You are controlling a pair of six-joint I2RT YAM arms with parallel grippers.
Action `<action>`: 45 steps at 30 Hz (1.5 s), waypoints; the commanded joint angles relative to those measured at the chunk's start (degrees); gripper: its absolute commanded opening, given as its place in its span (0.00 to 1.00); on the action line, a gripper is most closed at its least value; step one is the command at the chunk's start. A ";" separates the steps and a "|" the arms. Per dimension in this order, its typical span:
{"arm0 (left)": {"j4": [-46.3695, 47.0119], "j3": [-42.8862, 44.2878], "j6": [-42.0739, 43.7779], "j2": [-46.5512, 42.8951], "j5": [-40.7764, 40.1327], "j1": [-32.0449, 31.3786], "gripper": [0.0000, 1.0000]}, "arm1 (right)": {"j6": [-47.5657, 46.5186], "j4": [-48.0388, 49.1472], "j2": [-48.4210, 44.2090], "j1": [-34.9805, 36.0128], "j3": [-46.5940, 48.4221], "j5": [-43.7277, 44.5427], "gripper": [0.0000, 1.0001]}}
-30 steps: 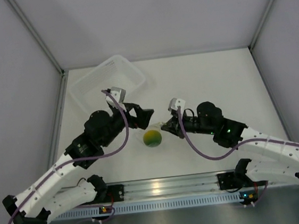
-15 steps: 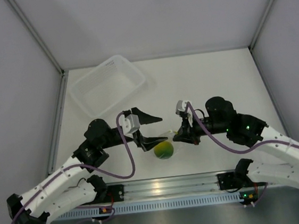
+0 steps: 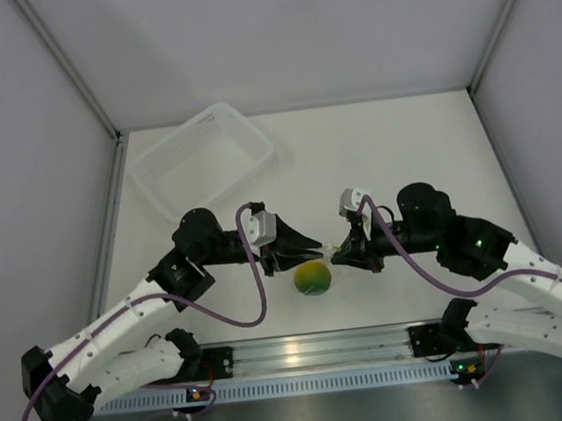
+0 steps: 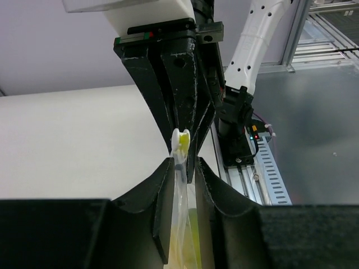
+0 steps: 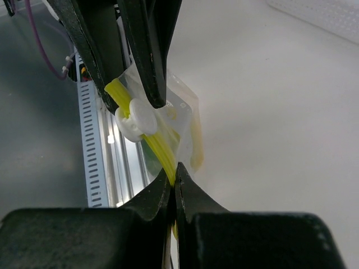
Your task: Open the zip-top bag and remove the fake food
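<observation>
White basket (image 3: 203, 158) upper left, apart from both arms. Left gripper (image 3: 315, 247) left of centre: jaws narrow about white slider (image 5: 137, 120) of zip-top bag (image 5: 182, 103); firm pinch or not, cannot tell. Fake food (image 3: 312, 279) inside bag, lower centre. Right gripper (image 3: 338, 255) right of centre, clamped on yellow zip strip (image 5: 160, 154). Step: securing grips to open zip. Next move needs sure hold on slider, then pull along strip.

Inspection, remote: I find the left arm (image 3: 103, 332) and right arm (image 3: 541, 289) shelled in white with black joint housings. A purple cable (image 3: 261, 291) runs along each. The left tool (image 3: 310, 249) and right tool (image 3: 341, 254) have black tapered fingers. Green lamps (image 3: 479, 243) are lit on the right arm.
</observation>
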 commanded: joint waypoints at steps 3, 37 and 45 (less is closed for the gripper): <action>2.56 3.22 -0.55 1.48 2.07 0.04 0.19 | -0.99 -0.67 0.26 -0.42 2.58 0.31 0.00; -3.86 7.00 0.15 3.59 6.46 -0.05 0.00 | 2.78 21.38 -8.88 -0.51 -3.49 -5.92 0.40; -3.86 6.91 0.24 3.15 6.99 -0.05 0.00 | 4.63 22.53 -6.77 -0.42 -3.40 -6.98 0.29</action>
